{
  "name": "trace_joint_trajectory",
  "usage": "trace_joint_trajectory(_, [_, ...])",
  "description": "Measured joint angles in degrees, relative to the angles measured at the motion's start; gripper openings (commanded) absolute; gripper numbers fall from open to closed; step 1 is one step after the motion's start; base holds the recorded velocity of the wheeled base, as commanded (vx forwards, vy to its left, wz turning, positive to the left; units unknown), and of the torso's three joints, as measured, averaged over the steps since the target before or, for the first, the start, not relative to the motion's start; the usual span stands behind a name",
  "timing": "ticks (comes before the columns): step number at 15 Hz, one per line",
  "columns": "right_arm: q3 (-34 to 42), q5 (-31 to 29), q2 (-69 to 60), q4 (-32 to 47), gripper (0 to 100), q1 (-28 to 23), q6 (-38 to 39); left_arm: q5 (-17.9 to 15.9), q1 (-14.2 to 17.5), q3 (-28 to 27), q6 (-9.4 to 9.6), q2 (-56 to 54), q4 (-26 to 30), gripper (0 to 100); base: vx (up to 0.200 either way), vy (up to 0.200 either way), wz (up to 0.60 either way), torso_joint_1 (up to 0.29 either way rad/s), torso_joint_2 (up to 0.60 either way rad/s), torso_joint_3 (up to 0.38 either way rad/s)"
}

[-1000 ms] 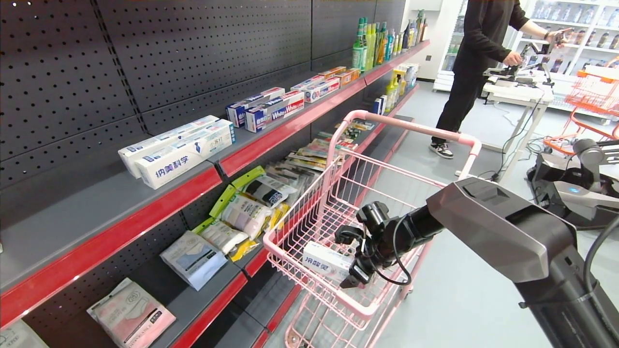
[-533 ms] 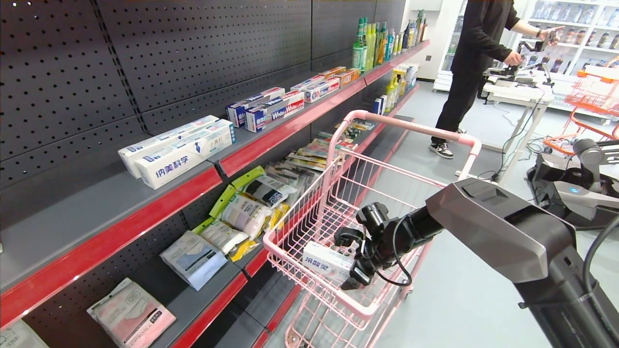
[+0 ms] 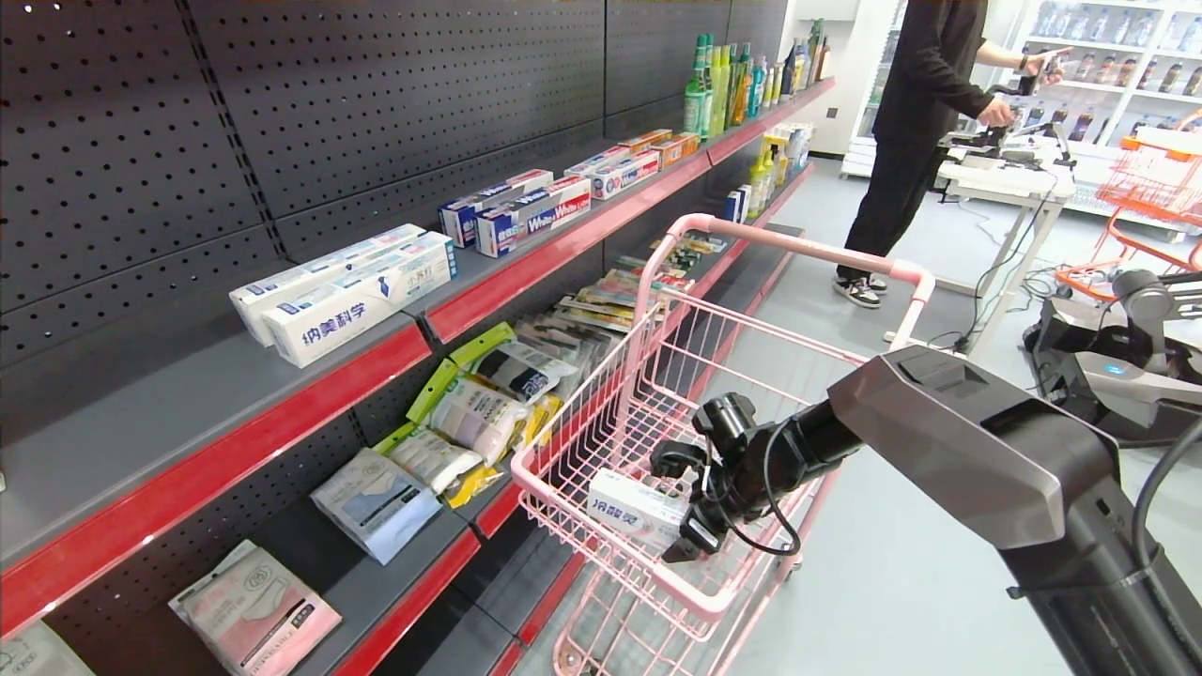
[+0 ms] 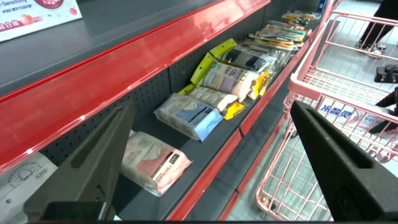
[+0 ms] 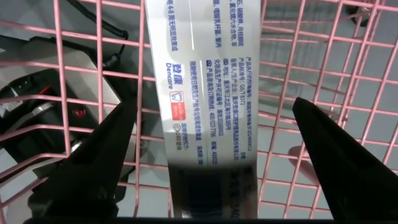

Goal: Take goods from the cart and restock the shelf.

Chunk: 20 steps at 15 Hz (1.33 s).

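Right arm (image 3: 967,441) in dark grey, angular faceted housing with a recessed panel on top; black rounded wrist joint, thin black cable (image 3: 763,469) looping beside it; right end effector (image 3: 676,504) black; left end effector (image 4: 211,168) with matte dark wedge-shaped fingers (image 4: 93,162)

Head above shelf (image 3: 216,462) and cart (image 3: 798,247), left wrist sees both, right wrist close inside cart
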Motion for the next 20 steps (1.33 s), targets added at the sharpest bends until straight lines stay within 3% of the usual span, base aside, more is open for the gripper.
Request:
trace_joint_trajectory(4, [0.1,-1.4,0.0,0.0,100,0.2,-0.2,0.0,0.0,0.0,0.09,0.0,0.0,100,0.000,0.000,0.00,0.000,0.00,0.000])
trace_joint_trajectory(5, [0.2,-1.4,0.0,0.0,0,0.2,-0.3,0.0,0.0,0.0,0.07,0.0,0.0,100,0.000,0.000,0.00,0.000,0.00,0.000])
trace_joint_trajectory(12, [0.6,-1.1,-0.1,-0.1,0,0.1,0.4,0.0,0.0,0.0,0.07,0.0,0.0,100,0.000,0.000,0.00,0.000,0.00,0.000])
trace_joint_trajectory(17, [-0.1,-1.1,-1.6,-0.5,0,-0.3,12.1,0.0,0.0,0.0,0.00,0.0,0.0,100,0.000,0.000,0.00,0.000,0.00,0.000])
trace_joint_trajectory(20, [-0.3,-3.4,-3.7,-0.3,0,-0.8,14.0,0.0,0.0,0.0,0.00,0.0,0.0,100,0.000,0.000,0.00,0.000,0.00,0.000])
